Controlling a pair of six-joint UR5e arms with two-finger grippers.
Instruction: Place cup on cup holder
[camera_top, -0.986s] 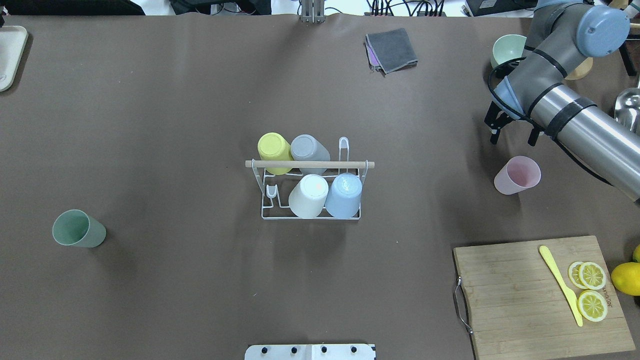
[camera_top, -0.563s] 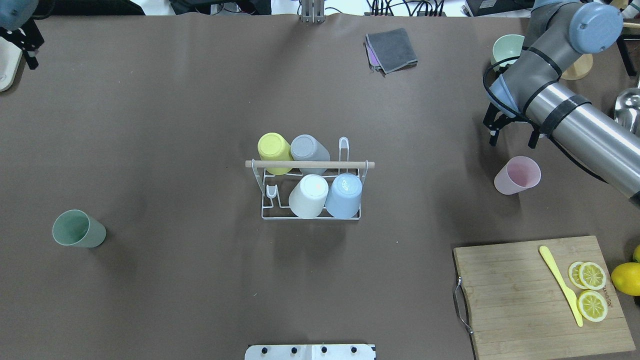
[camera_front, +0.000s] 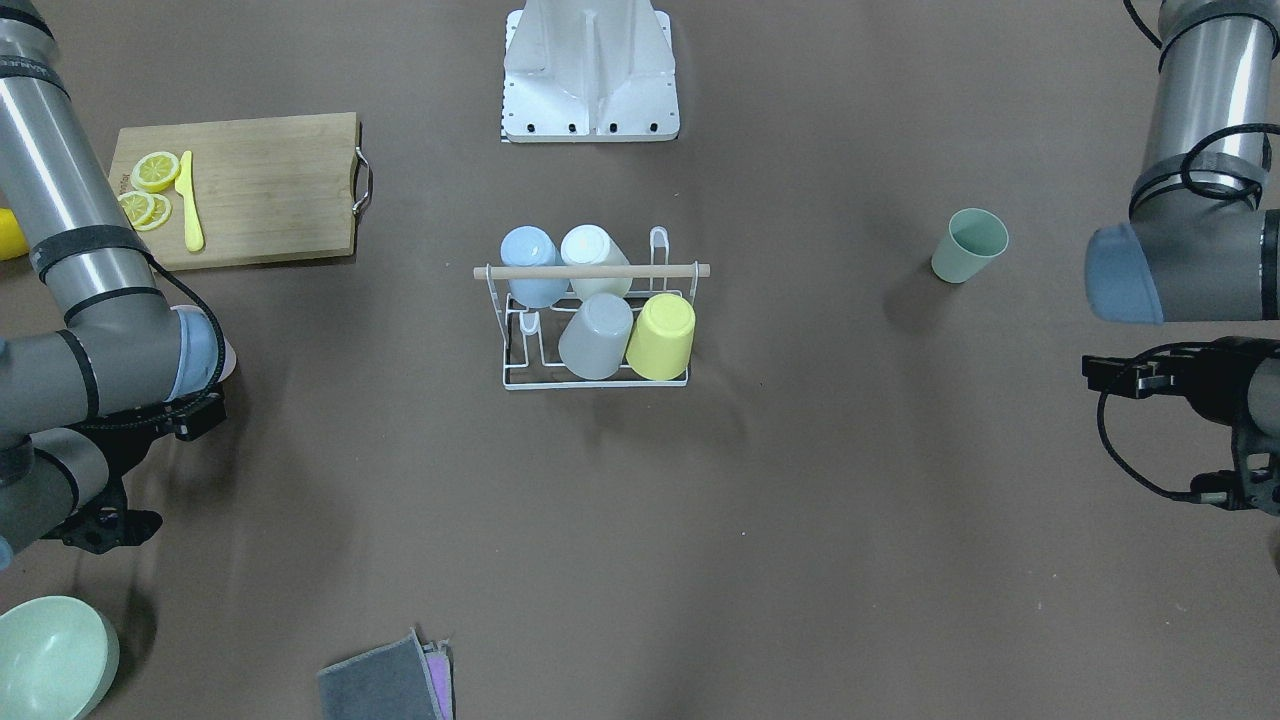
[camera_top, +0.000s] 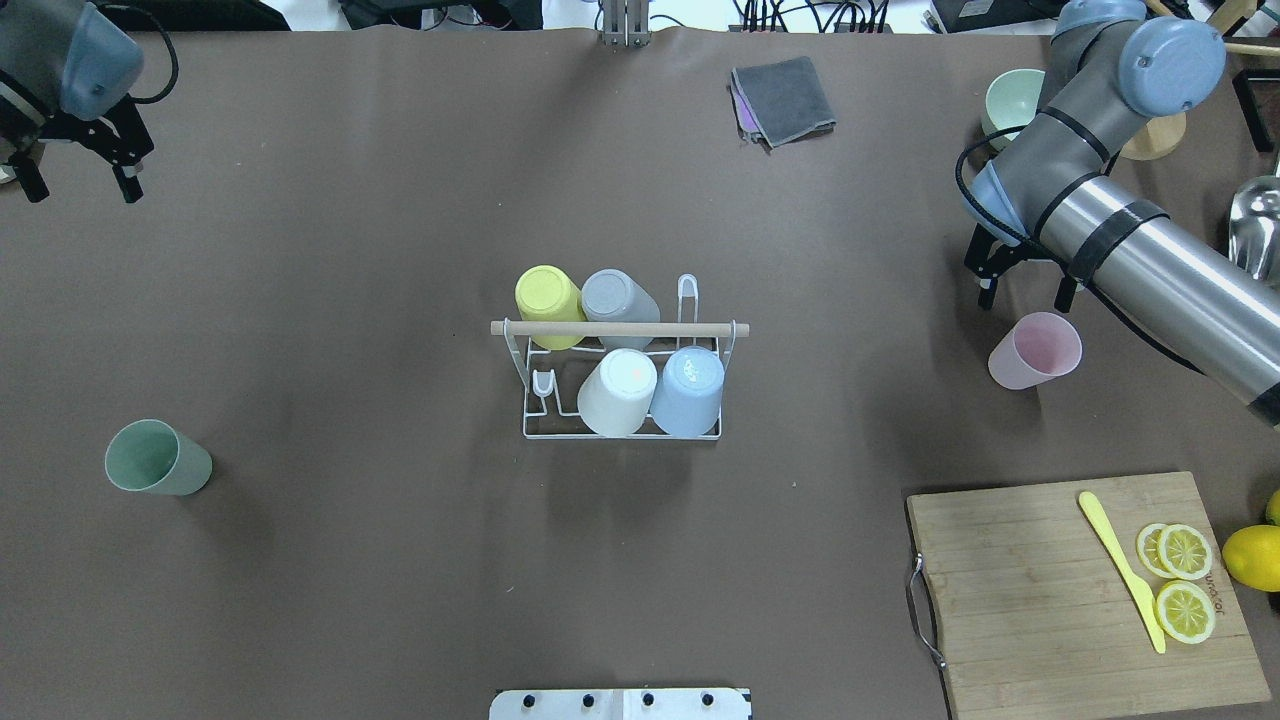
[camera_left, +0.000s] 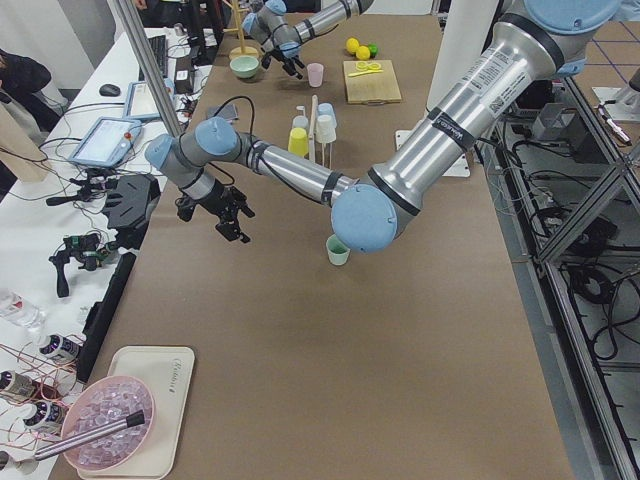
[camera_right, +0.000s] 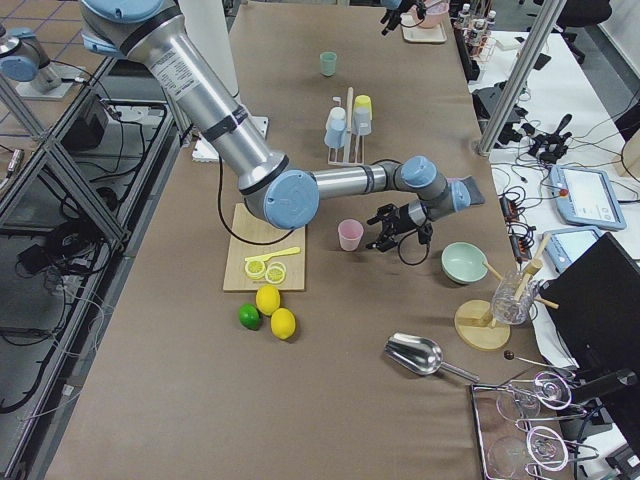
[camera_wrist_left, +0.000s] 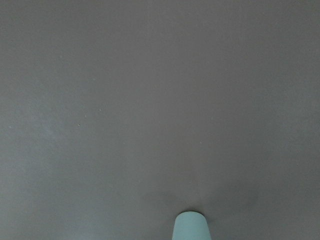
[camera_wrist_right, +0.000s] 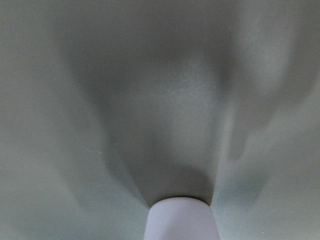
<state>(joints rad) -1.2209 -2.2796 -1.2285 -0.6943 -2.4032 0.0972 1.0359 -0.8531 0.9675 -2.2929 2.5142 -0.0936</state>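
The cup holder (camera_top: 620, 328) stands at the middle of the table, well apart from both my grippers: off to the left of my right gripper (camera_top: 1024, 292) and off to the right of my left gripper (camera_top: 80, 182). Four cups sit upside down on its prongs: a yellow cup (camera_top: 548, 303) and a grey cup (camera_top: 618, 300) on the far row, a white cup (camera_top: 617, 392) and a blue cup (camera_top: 688, 390) on the near row. One prong in each row is bare.

A pink cup (camera_top: 1035, 350) stands upright just beside my right gripper, on the side toward my base, with no contact. That gripper's fingers are spread apart and hold nothing. My right wrist camera catches the cup at the bottom edge.

A green cup (camera_top: 157, 458) stands upright well apart from my left gripper, toward my base. That gripper's fingers are also spread and empty.

Past my right gripper, away from my base, sits a pale green bowl (camera_top: 1008, 98). A cutting board (camera_top: 1020, 580) lies nearer my base.
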